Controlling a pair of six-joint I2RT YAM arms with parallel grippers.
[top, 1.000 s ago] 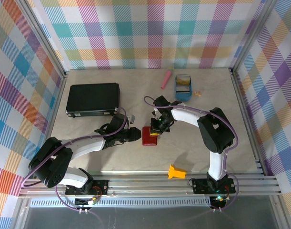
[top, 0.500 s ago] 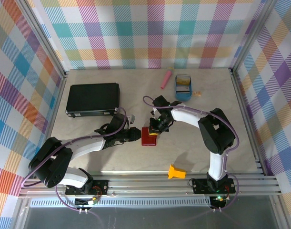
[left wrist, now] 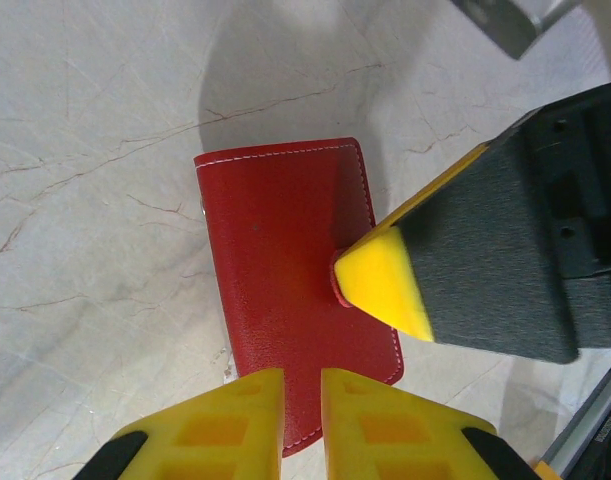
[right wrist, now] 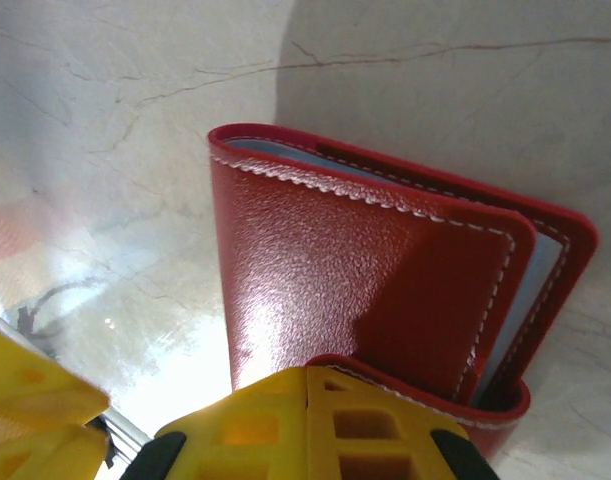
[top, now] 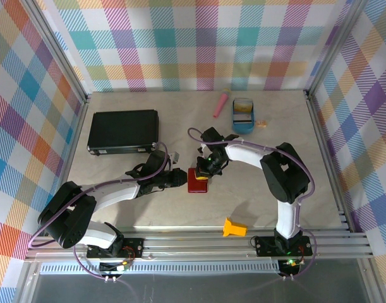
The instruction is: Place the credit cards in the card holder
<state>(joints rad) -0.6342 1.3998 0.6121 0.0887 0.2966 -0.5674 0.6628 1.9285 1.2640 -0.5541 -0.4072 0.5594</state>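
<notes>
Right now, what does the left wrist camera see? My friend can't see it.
A folded dark-red card holder lies flat on a pale marbled table. The left tool, yellow fingers nearly closed, sits over its bottom edge, and the right tool touches its right side with a yellow tip.

- The table [top: 180, 214] is pale, with a marbled, veined top and metal rails along its edges.
- A large black flat case [top: 123, 131] lies at 10 o'clock, closed.
- A pink stick [top: 220, 104] lies at 12 o'clock, near the far edge.
- A blue oval tray [top: 243, 115] sits at 1 o'clock, with a small tan bit [top: 261, 124] just beside it.
- The dark-red card holder [top: 197, 180] lies close to the middle.
- A yellow-orange piece [top: 234, 227] sits at 5 o'clock, near the front rail.
</notes>
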